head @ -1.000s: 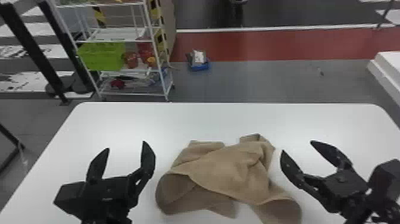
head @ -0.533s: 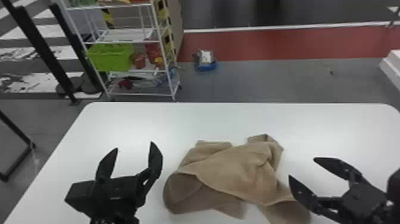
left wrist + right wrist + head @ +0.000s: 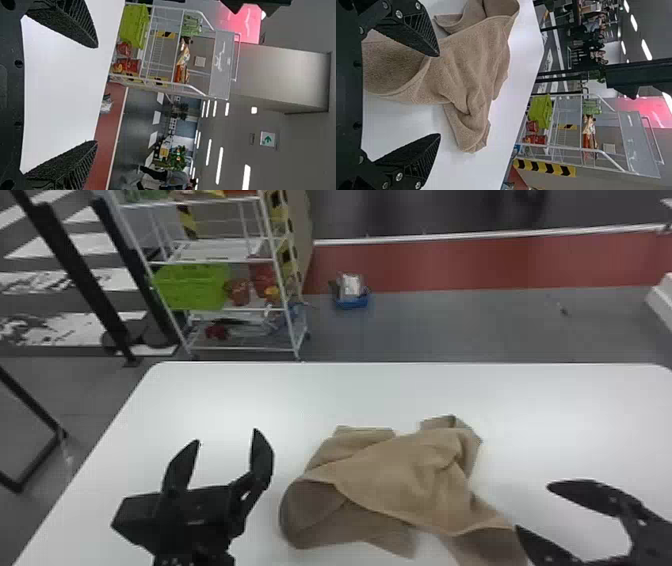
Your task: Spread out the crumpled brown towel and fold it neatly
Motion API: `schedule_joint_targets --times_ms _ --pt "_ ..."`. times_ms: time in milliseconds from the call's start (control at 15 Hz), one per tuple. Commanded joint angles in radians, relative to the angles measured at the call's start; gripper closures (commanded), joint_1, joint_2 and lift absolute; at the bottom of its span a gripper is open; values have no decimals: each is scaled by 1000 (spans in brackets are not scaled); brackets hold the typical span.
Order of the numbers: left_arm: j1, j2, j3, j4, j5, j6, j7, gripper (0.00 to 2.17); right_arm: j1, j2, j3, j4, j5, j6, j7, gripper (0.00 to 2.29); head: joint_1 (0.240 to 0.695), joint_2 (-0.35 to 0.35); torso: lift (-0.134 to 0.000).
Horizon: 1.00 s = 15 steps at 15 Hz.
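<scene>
Towel point(image 3: 390, 480): brown, crumpled in a loose heap on the white surface point(image 3: 225, 390), set back from the far edge and well apart from the left edge. Lying between the two grippers as seen in the head view. Near end cut off by the bottom of the head view. Lower layers hidden under a broad flap; cannot tell how many. Left gripper point(image 3: 227, 436): released, fingers spread, over the left part of the surface. Right gripper point(image 3: 534, 507): also released, fingers well parted, body cut off in the head view. One finger overlapping the towel in the right wrist view; cannot tell whether touching.

Materials: soft cloth with a fine looped pile, thick hem, large rounded fold toward the left edge, smaller bunched points toward the far edge. Surface smooth and pale, far corners rounded. Fingers black, tapering, with ribbed sides.

By view: in the head view, a blue tray point(image 3: 351, 301) on the floor beyond the far edge, near a white wire rack point(image 3: 215, 350) with a lime-green crate point(image 3: 192, 287). In the left wrist view, a green sign point(image 3: 268, 138) on the wall. In the right wrist view, close detail of weave and creases.
</scene>
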Motion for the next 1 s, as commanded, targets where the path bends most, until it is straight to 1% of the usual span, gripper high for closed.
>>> schedule_joint_targets --times_ms 0,67,200,400,533,667,800,933 --pt "-1 0 0 3 0 0 0 -2 4 -15 -35 0 -6 26 30 178 695 130 -122" --pt "-1 0 0 3 0 0 0 -2 4 -32 -41 6 -5 42 44 178 695 124 -122" --pt "-3 0 0 3 0 0 -1 -2 1 -48 -40 21 21 54 44 188 695 110 -122" --pt "-3 0 0 5 0 0 -3 -2 -19 -50 -18 41 49 79 43 279 695 87 -122" --pt "-4 0 0 5 0 3 -5 -2 -38 -50 31 54 75 97 40 289 695 84 -122" --pt "-4 2 0 5 0 3 -5 -2 -49 -50 72 60 109 103 27 407 695 104 -122" --pt "-4 3 0 5 0 3 -6 -2 -65 -50 112 63 149 128 21 410 695 120 -122" --pt "-4 3 0 3 0 3 -6 -2 -69 -48 121 60 156 131 18 680 695 133 -122"
